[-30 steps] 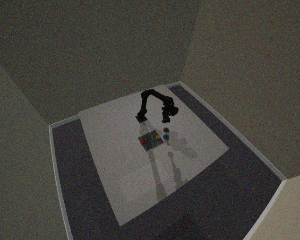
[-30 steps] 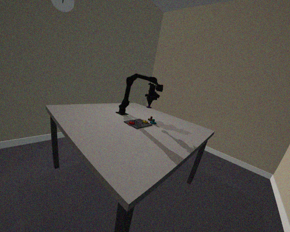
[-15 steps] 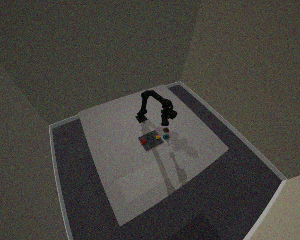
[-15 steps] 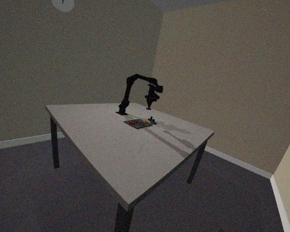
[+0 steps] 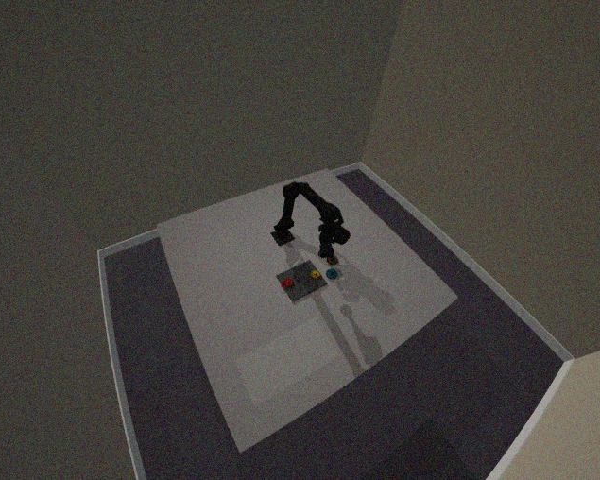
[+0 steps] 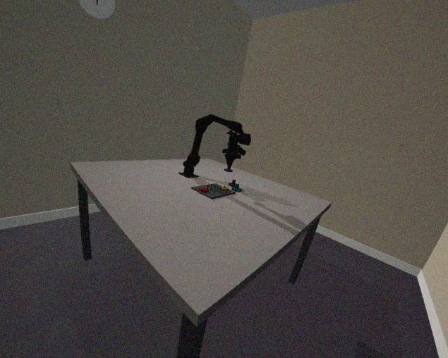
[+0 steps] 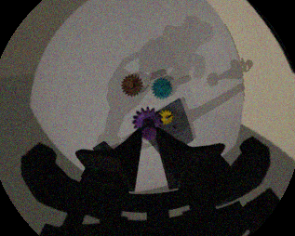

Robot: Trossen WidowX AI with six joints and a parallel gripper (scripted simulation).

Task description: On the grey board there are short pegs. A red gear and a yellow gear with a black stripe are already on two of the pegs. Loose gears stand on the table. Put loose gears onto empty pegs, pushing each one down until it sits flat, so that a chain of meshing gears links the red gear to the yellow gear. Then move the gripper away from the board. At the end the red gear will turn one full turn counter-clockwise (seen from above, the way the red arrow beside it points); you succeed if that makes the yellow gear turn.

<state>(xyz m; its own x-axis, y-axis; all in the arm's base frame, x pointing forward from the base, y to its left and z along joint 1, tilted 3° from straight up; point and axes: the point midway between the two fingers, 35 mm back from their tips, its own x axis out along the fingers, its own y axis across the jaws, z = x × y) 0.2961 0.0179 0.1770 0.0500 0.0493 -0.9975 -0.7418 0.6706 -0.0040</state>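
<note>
My gripper point(image 6: 228, 167) point(image 7: 148, 129) is shut on the purple gear point(image 6: 228, 170) point(image 7: 144, 116) and holds it well above the table. The grey board point(image 5: 302, 294) point(image 6: 213, 196) point(image 7: 187, 130) lies on the table. The red gear point(image 5: 287, 282) point(image 6: 203, 189) sits on its left part; in the wrist view it is hidden. The yellow gear point(image 5: 313, 274) point(image 6: 224, 188) point(image 7: 166, 114) sits on its right part. A teal gear point(image 5: 332, 274) point(image 6: 236, 189) point(image 7: 162, 87) and a brown gear point(image 5: 332, 261) point(image 6: 232, 184) point(image 7: 132, 85) stand on the table beside the board. The small pegs are hard to make out.
The arm's base point(image 5: 282, 237) point(image 6: 188, 175) stands on the table point(image 5: 212, 288) point(image 6: 147, 204) behind the board. Shadows of the arm fall across the table beyond the loose gears.
</note>
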